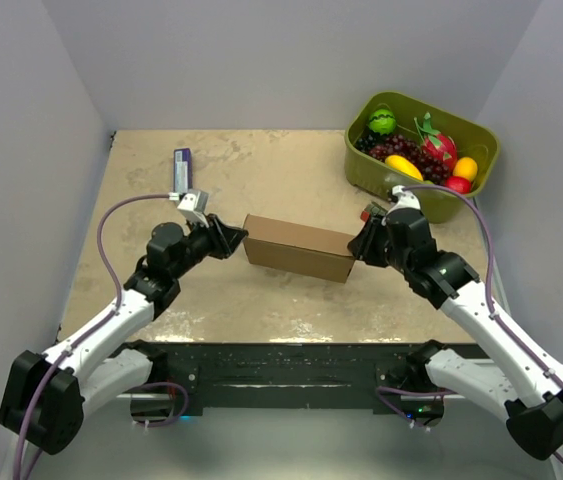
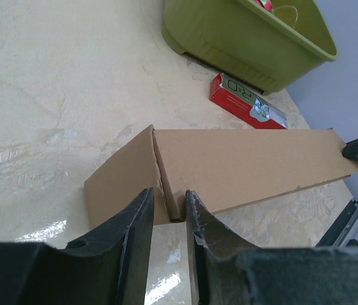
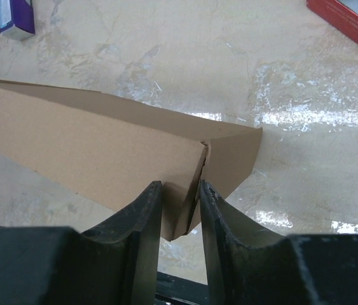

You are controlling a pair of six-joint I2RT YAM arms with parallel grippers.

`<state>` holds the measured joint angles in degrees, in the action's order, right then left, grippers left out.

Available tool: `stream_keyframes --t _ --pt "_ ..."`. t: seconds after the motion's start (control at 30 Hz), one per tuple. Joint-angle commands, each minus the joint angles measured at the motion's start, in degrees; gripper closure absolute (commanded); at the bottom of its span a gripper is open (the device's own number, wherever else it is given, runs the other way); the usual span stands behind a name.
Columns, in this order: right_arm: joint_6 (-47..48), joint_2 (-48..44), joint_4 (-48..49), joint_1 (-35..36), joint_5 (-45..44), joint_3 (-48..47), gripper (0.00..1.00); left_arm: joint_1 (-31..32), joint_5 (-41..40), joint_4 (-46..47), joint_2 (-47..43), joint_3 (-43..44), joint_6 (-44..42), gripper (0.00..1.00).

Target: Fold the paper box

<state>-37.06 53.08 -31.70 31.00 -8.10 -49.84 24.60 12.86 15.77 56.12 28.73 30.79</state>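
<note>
The paper box (image 1: 298, 248) is a long brown cardboard shape held up above the table's middle, folded up with end flaps. My left gripper (image 1: 233, 240) is at its left end. In the left wrist view the box (image 2: 248, 162) has its end corner caught between the nearly closed fingers of the left gripper (image 2: 168, 194). My right gripper (image 1: 358, 245) is at the box's right end. In the right wrist view the right gripper (image 3: 180, 185) pinches the box's (image 3: 89, 146) folded end corner, which is lifted high off the table.
An olive-green bin (image 1: 361, 165) of plastic fruit stands at the back right, also in the left wrist view (image 2: 242, 38). A red packet (image 2: 247, 101) lies just in front of it. A purple-and-white packet (image 1: 181, 170) lies at the back left. Grey walls enclose the table.
</note>
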Motion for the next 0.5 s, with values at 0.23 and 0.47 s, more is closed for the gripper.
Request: stream_keyframes --t 0.23,0.47 --pt "4.19 1.85 -9.43 -4.19 4.93 -6.75 0.52 -0.43 1.11 -4.78 4.43 -2.63 -0.46 0.77" --pt "3.92 0.1 -11.71 -4.55 4.85 -9.39 0.53 -0.43 1.55 -4.78 5.93 -1.57 -0.73 0.77"
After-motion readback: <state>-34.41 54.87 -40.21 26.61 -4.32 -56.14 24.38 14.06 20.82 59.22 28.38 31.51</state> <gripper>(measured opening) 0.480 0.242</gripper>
